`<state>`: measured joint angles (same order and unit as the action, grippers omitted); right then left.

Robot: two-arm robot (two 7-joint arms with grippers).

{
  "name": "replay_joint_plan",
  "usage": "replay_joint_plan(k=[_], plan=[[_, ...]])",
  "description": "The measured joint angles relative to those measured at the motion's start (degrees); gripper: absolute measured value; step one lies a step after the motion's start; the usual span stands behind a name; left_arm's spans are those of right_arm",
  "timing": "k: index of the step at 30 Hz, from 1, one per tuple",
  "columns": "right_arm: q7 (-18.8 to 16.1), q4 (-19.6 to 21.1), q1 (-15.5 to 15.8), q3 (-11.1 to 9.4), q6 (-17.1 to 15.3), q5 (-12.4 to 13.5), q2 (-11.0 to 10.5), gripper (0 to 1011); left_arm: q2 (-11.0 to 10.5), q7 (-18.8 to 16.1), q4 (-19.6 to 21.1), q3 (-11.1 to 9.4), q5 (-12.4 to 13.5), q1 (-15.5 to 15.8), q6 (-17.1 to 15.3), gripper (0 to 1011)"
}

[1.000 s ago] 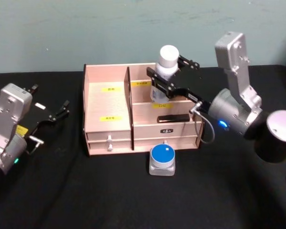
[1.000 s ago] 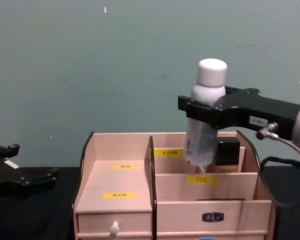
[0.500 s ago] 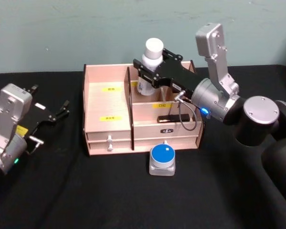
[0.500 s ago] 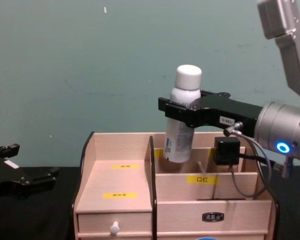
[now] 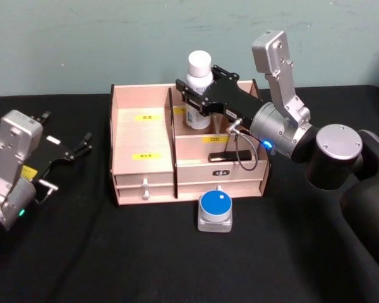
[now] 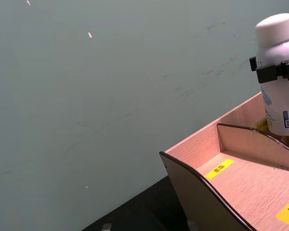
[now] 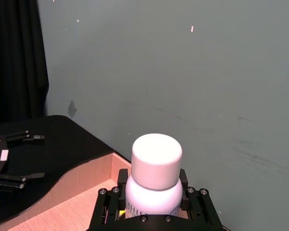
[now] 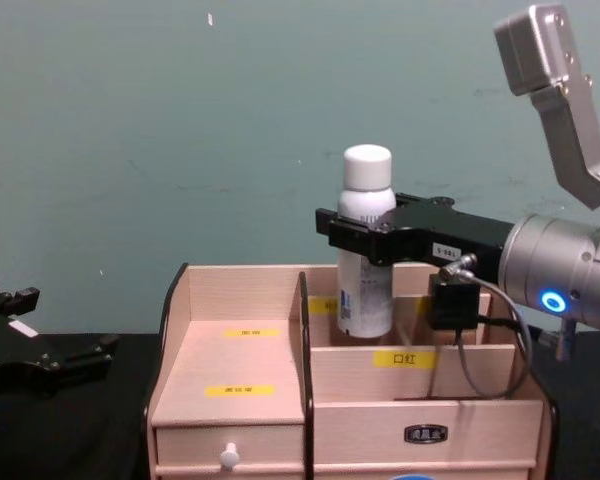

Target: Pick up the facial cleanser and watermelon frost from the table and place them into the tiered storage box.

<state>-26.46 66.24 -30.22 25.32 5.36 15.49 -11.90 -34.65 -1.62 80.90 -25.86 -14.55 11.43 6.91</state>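
One upright white bottle (image 8: 365, 300), cap up, clamped in right end effector (image 8: 364, 232), base inside tiered storage box (image 8: 230, 375)

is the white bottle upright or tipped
Upright: the white bottle is vertical, cap on top, clamped in the right gripper, base inside the tiered storage box.

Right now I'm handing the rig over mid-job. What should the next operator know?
Right gripper: shut on the white-capped bottle, reaching over the tiered storage box from the right.
Left gripper: open, holding nothing, parked left of the box.
Bottle: upright, its lower part down in the rear compartment just right of the centre divider. Whether it rests on the floor cannot be told.
Blue-topped item: on the table in front of the box.
Done: nothing released yet.
Left: release the bottle and withdraw, then put the blue-topped item in the box.
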Motion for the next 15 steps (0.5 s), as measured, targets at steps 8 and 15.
replay_joint_plan(k=[8, 15], plan=[[-0.4, -1.8, -0.3, -0.1, -0.1, 0.1, 0.4, 600, 0.0, 0.0, 0.0, 0.0, 0.0, 0.0, 0.0, 1010], [-0.9, -3.0, -0.4, 0.3, -0.2, 0.2, 0.7, 600, 0.0, 0.0, 0.0, 0.0, 0.0, 0.0, 0.0, 1009]])
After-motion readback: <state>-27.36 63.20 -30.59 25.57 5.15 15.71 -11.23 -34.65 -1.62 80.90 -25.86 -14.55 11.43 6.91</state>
